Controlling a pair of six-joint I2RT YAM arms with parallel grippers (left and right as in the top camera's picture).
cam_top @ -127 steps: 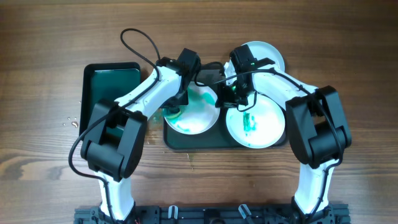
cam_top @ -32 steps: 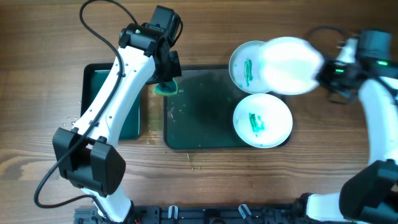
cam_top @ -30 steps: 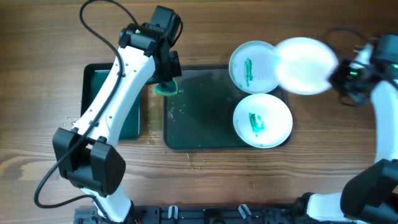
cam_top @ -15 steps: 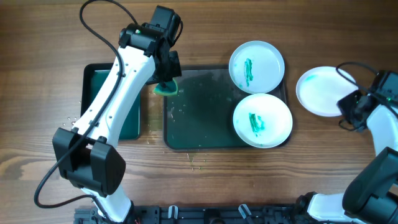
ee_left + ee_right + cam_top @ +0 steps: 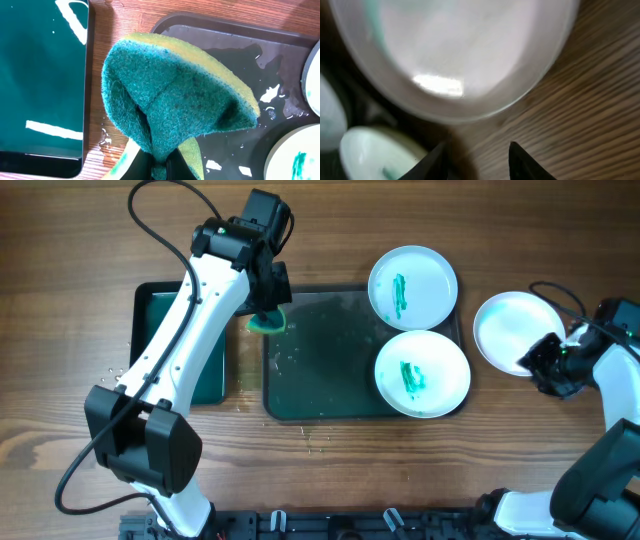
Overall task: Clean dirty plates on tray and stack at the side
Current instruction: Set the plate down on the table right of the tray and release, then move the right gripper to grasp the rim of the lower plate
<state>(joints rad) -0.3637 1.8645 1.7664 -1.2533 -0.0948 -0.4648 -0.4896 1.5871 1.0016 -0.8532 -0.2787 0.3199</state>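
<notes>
The right end effector (image 5: 477, 162) has its two dark fingertips (image 5: 436, 156) spread apart, with nothing but bare table (image 5: 590, 100) between them. The set-aside plate (image 5: 512, 330) lies flat on the wood just beyond those tips, off the tray (image 5: 320, 380) and to its right. The wrist view is so blurred I cannot tell whether a tip touches its rim. The right arm comes in low from the near right, with its wrist angled far and left toward that plate, and much of the arm is cut off by the frame edge. The left end effector (image 5: 160, 167) is pressed together on a green-and-yellow sponge (image 5: 175, 95), which is folded up in the pinch and hides most of the fingers. The sponge hangs at the tray's far left corner, but whether it touches the tray I cannot say. The left arm stretches long from the near base, running diagonally to the far side and crossing above the small black tray (image 5: 165, 310) with the green inside, which sits just left of the big one. The big tray's left part is wet and speckled with droplets. On its right part sit two white plates, close together and each carrying a green smear. The far plate (image 5: 413, 288) juts out past the tray's far rim, and the near plate (image 5: 422, 373) sits just this side of it.
</notes>
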